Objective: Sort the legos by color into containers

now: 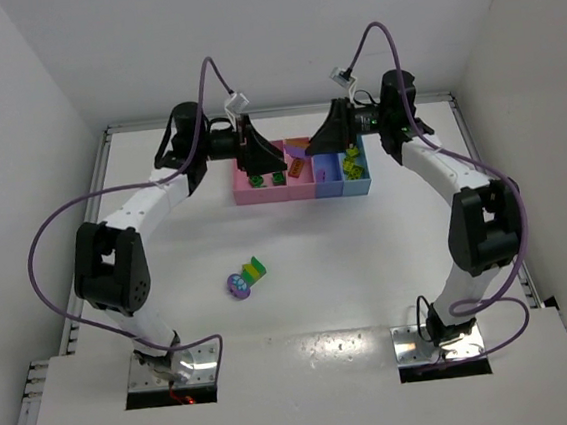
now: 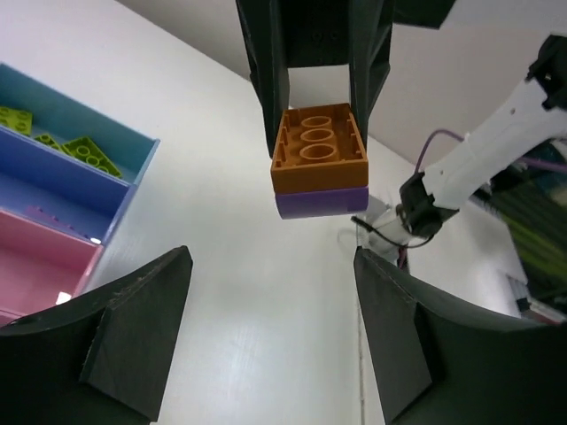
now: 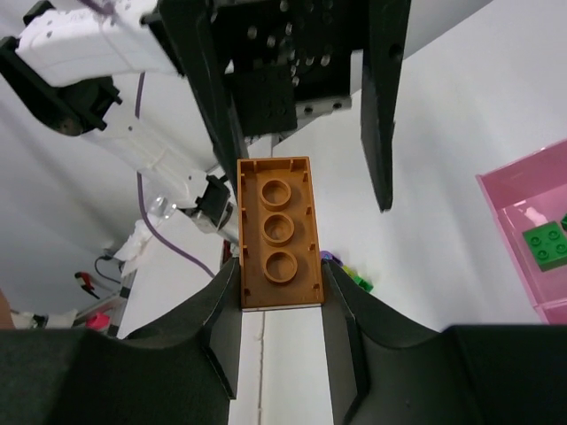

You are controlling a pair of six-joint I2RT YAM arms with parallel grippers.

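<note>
The right pincer (image 3: 279, 297) is clamped on the long sides of an orange brick (image 2: 317, 150), which has a purple brick (image 2: 321, 202) stuck flat against it, and holds the pair in the air. Whether its fingers also bear on the purple layer I cannot tell. The left pincer (image 2: 270, 257) faces it head-on, fingers spread wide with nothing between them. The stack lies ahead of the left pincer, right of the middle of its gap, just beyond the fingertips and apart from them. Its long axis runs along the line from one pincer to the other, so the free end points at the left pincer. The coming move is probably to split the two colours, which would turn on the left fingers closing on the free end, ideally on the purple layer alone. The tray (image 2: 133, 168) lies off to the left pincer's left.
</note>
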